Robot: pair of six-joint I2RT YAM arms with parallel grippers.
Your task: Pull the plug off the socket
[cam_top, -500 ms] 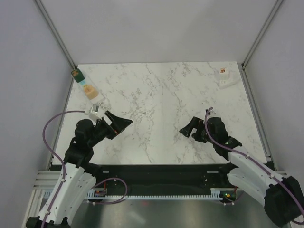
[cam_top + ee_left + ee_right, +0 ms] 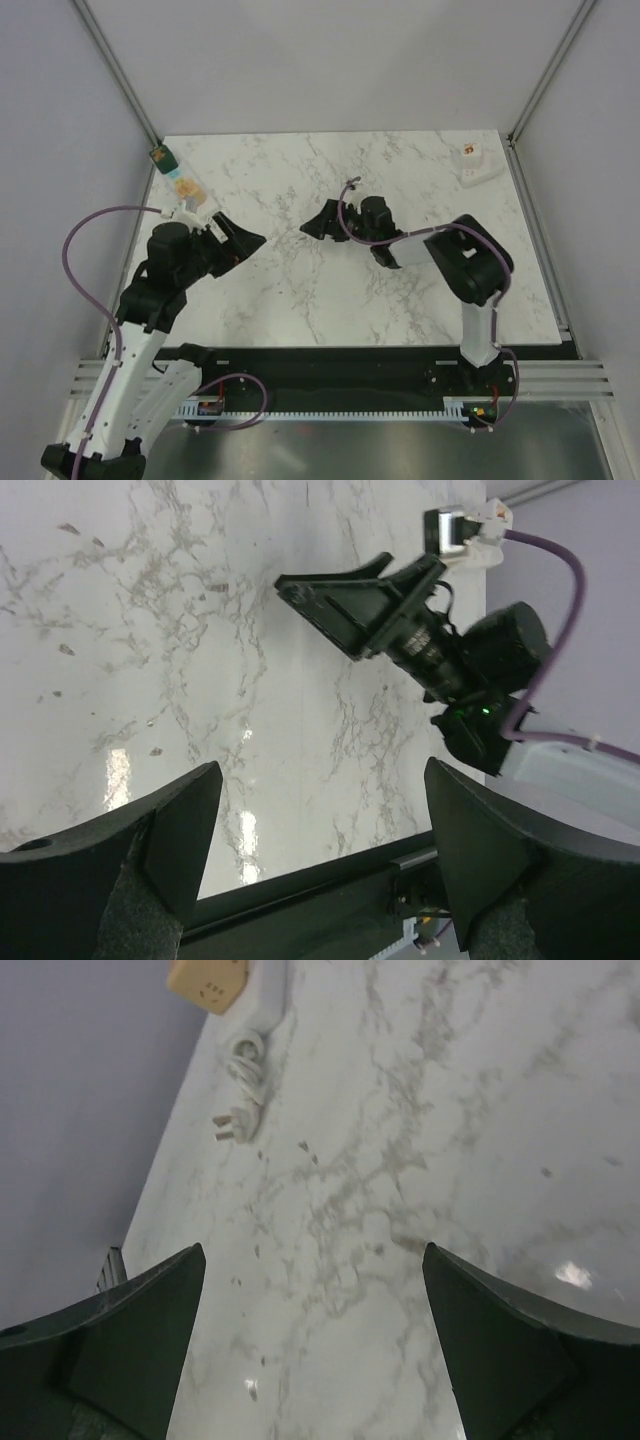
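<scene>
The socket is a long power strip (image 2: pixel 176 176) lying along the table's back-left edge, with a green far end and an orange near end (image 2: pixel 207 980). A white plug (image 2: pixel 224 1128) on a coiled white cord lies on the marble just beyond that orange end, prongs showing. In the top view my left arm hides it. My left gripper (image 2: pixel 243 242) hovers open just in front of the strip, nothing between its fingers (image 2: pixel 150 840). My right gripper (image 2: pixel 312 224) is open over mid-table, pointing left at the strip and well short of it; it also shows as the right gripper (image 2: pixel 345 605) in the left wrist view.
A small white block with orange marks (image 2: pixel 474 163) sits at the back right corner. Grey walls and metal frame posts (image 2: pixel 120 75) close in the table's sides. The black front rail (image 2: pixel 330 875) runs along the near edge.
My right arm has swung from the front right to mid-table, its gripper now pointing left. My left gripper has shifted slightly back, toward the strip.
</scene>
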